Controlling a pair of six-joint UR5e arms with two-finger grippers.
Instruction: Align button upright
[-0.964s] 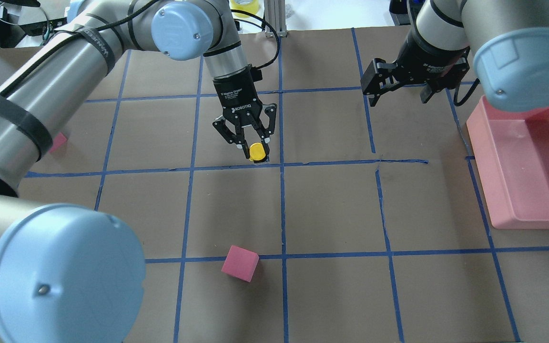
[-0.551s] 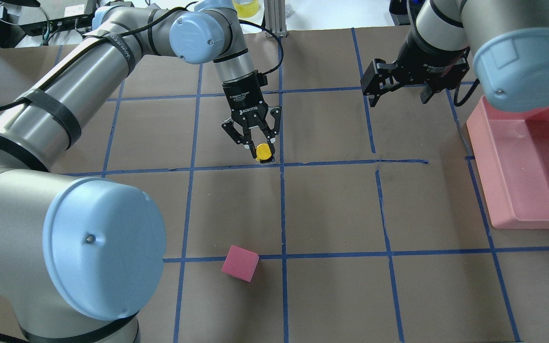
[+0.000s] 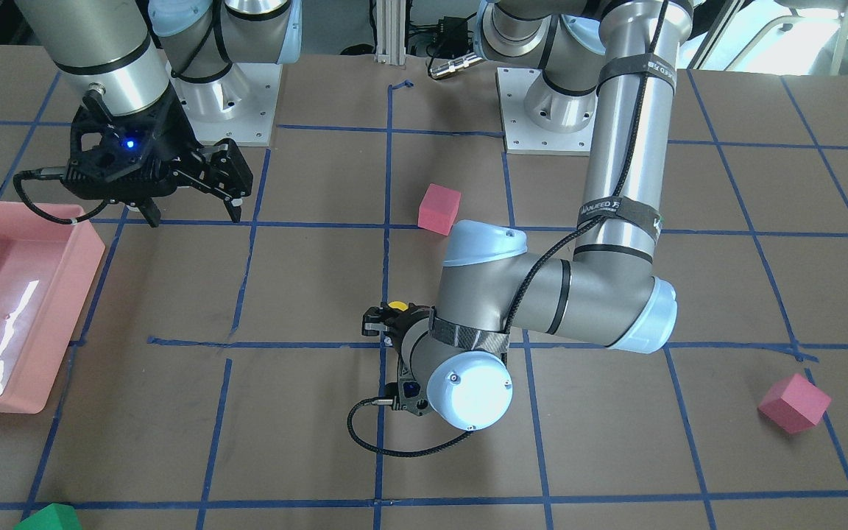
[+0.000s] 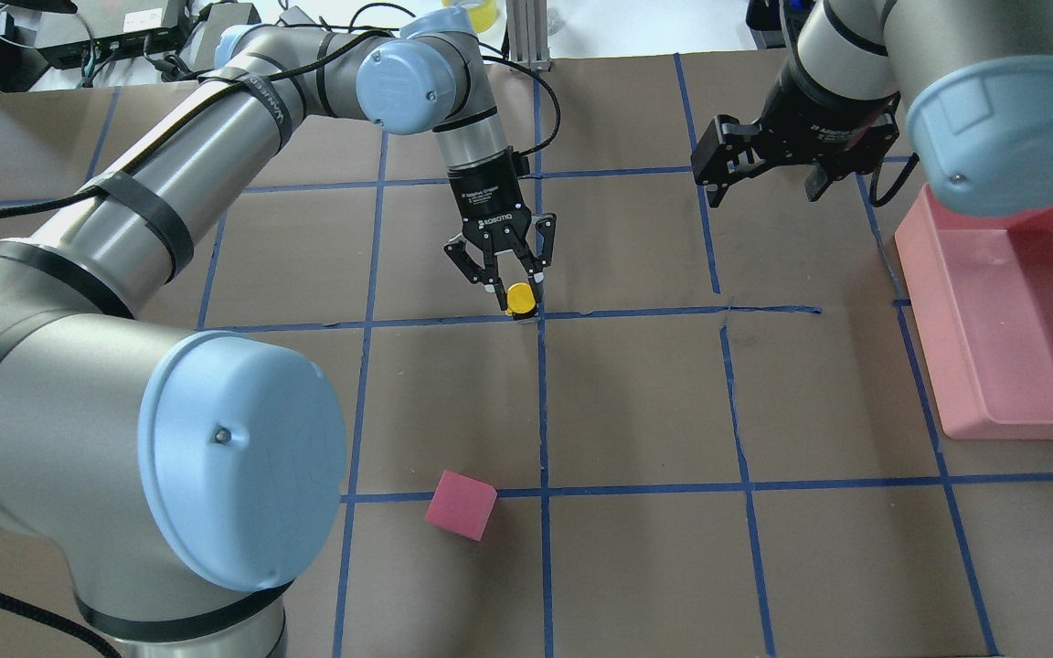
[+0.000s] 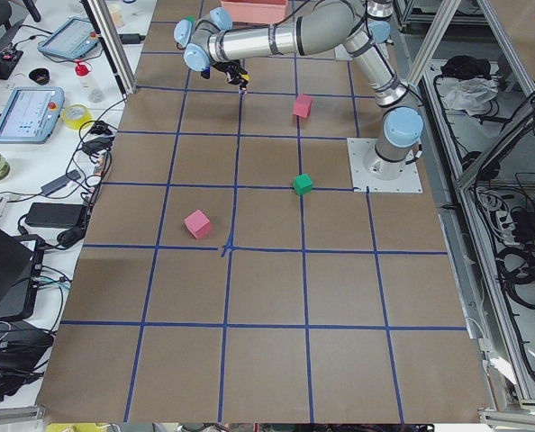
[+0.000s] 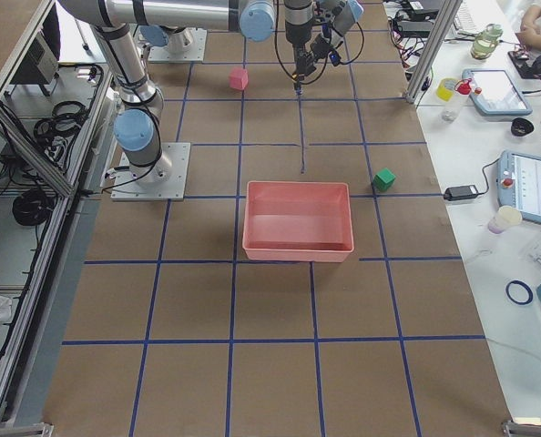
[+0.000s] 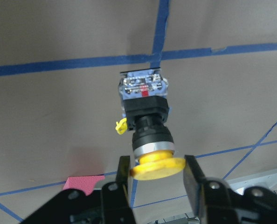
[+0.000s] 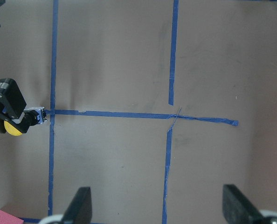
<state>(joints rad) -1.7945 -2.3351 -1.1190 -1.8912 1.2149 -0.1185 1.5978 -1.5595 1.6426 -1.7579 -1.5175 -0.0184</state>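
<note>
While the brown paper-covered table with its blue tape grid (image 4: 636, 402) is carrying everything, the long silver left arm (image 4: 170, 201) is reaching out to the middle of it. The pink plastic tray (image 4: 1020, 425) is lying well apart at the robot's right. The black right gripper (image 4: 764, 194) is hovering near that tray with its fingers spread wide and nothing between them. The black left gripper (image 4: 517, 285) is pointing down and pinching the small push-button with yellow cap and boxy black base (image 7: 145, 109) by the rim of its cap (image 7: 157, 168). A pink foam cube (image 4: 461, 504) is sitting nearer the robot, clear of the work.

The button is hanging cap-up, its silvery-contact base (image 7: 142, 88) facing the tape crossing (image 4: 540, 317). Whether the base is already touching the paper, I cannot tell.

The step in hand is probably the set-down. Doing it well is likely meaning:
- lowering straight, with the button's axis plumb, so the base is meeting the paper flat rather than on an edge;
- parting the fingers slowly and evenly, since the cap is wider than the neck and one dragging finger could tip it;
- lifting straight up afterwards, not sideways.
</note>
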